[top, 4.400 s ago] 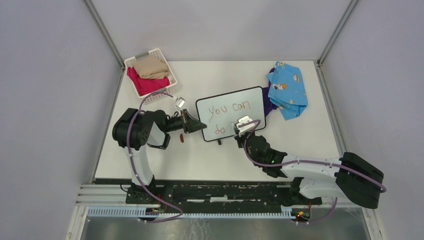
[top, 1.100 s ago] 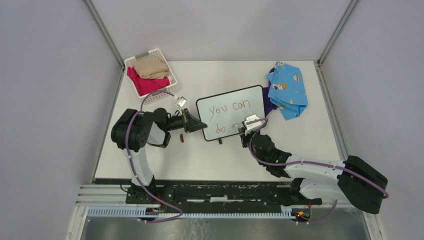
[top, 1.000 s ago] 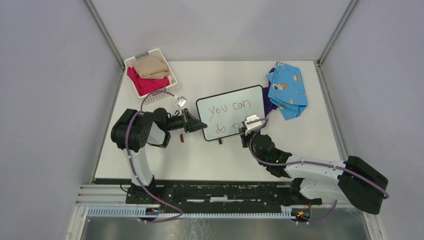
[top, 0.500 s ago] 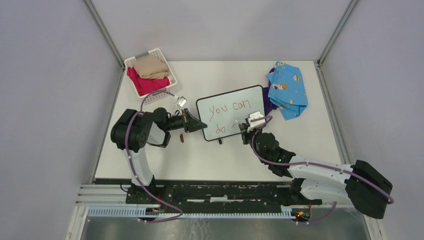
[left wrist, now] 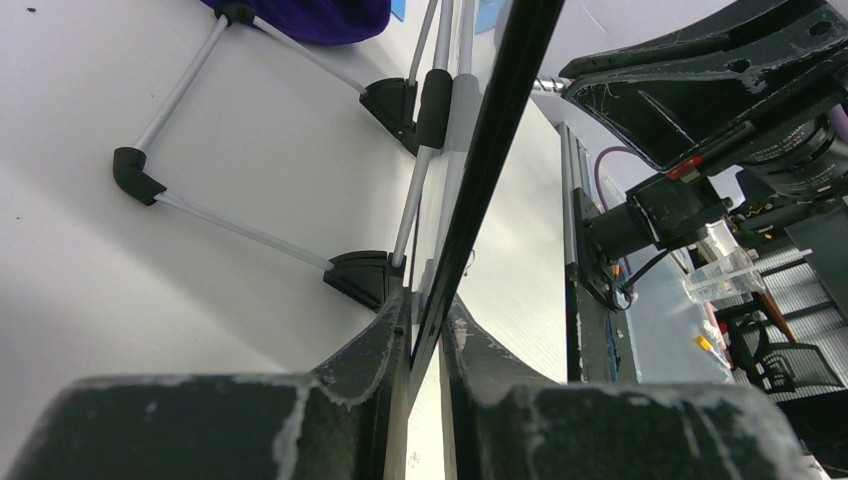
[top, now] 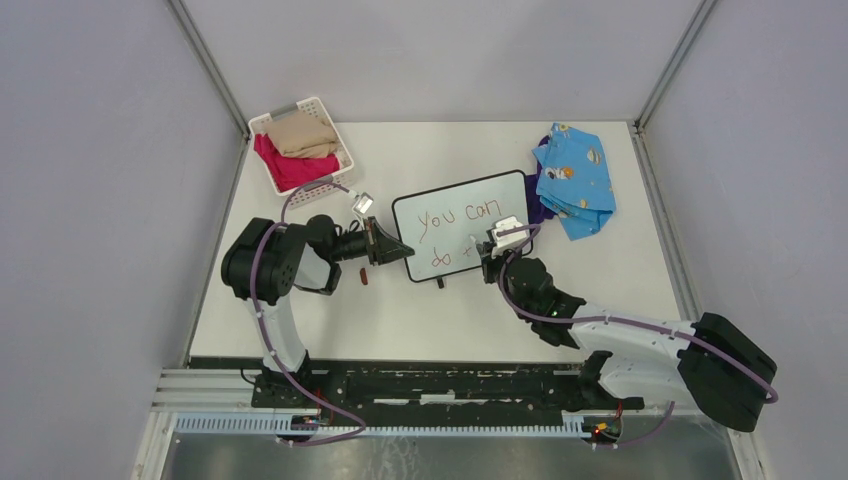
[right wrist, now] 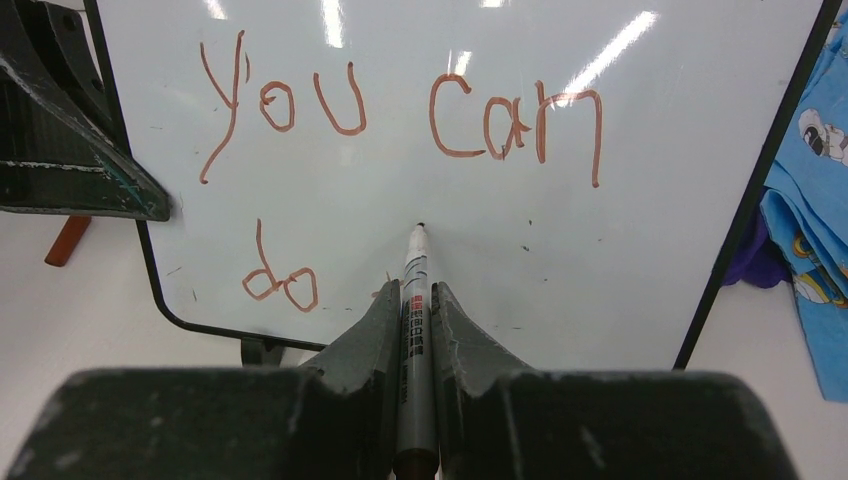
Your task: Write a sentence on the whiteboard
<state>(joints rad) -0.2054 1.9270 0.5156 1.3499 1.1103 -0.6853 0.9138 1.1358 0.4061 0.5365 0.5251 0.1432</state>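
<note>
Shows table [top: 440,325] with whiteboard [top: 462,222] at its middle, left edge clamped in left gripper [left wrist: 425,312], right gripper [right wrist: 410,296] pinching marker [right wrist: 416,262], tip at the blank after "do t"; risks skewed or smeared strokes from board slip in that clamp or heavy tip pressure.

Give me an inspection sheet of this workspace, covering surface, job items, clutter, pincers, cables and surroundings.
Surface: white table, few dark specks.
Job's things: whiteboard reads "you can do t"; marker tip at it.
Clutter: basket of cloths, blue patterned cloth atop purple cloth, small reddish item on table.
Pincers: left pincer shut on whiteboard edge; right pincer shut on marker.
Cables: purple cables along both arms.
Surroundings: grey walls, metal frame posts.
</note>
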